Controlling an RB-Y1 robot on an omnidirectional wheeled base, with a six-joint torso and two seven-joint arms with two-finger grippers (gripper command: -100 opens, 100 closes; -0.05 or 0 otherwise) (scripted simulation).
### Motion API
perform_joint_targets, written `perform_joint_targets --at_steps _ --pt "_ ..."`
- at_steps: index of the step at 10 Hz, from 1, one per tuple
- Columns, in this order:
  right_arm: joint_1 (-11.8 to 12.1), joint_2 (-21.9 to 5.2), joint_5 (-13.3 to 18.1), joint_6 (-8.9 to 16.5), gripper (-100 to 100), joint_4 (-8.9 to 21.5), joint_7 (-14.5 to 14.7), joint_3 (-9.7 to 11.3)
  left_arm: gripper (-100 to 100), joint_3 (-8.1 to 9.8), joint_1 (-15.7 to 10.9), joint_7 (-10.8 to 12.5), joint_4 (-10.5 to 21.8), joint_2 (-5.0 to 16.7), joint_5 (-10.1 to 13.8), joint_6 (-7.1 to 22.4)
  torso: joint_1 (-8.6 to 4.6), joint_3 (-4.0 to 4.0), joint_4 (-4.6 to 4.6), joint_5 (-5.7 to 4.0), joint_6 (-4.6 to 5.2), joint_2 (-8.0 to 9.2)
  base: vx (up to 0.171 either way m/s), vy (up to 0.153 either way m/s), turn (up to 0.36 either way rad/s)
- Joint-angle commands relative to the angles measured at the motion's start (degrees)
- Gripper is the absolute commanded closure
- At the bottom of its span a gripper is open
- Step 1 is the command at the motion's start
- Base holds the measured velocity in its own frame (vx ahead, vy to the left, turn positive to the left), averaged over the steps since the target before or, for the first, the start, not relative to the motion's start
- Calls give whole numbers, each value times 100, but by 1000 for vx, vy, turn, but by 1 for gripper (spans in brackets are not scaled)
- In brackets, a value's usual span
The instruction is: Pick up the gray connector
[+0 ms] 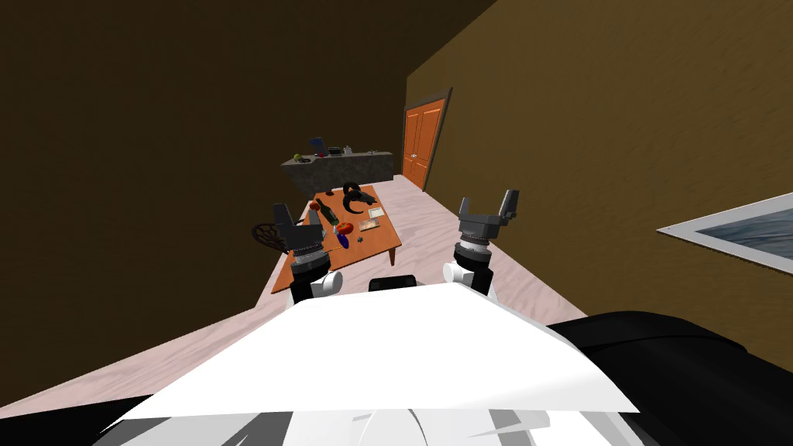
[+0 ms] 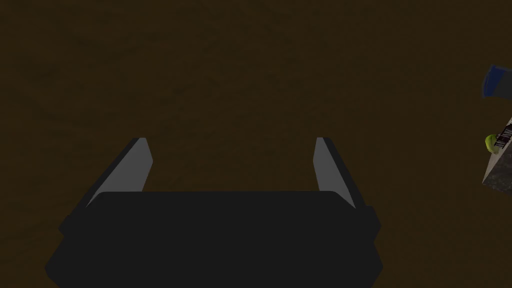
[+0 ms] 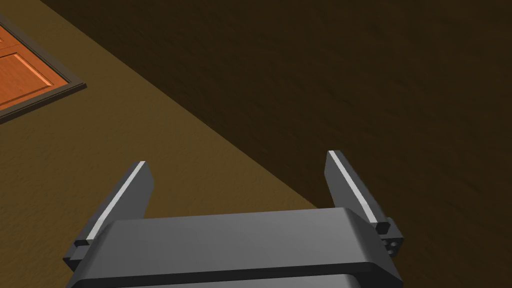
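The gray connector is judged to lie among the small clutter on the orange surface ahead, but it is too small to single out. The robot stands well apart from that surface, so both arms look parked for the approach. The left pincer and right pincer are raised before the chest, released, blades spread, grasping nothing.

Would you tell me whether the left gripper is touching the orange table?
Apart: the left wrist view shows the left gripper open, nothing at its tips; the orange table lies ahead.
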Motion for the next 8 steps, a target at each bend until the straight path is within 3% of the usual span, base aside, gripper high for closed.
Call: perform_joint_targets --at_steps 1,5,8 --pt "0 0 0 0 0 0 0 0 -100 24 -42 -14 76 227 -28 17 0 0 0 0 0 0 0 0 0" --pt "0 0 0 0 0 0 0 0 -100 147 -279 -94 521 780 -198 114 -1 -1 0 0 0 -2 1 -7 1" --pt "0 0 0 0 0 0 0 0 -100 286 -557 -188 977 1000 -409 216 -4 -2 -1 -1 0 -3 3 -13 7"
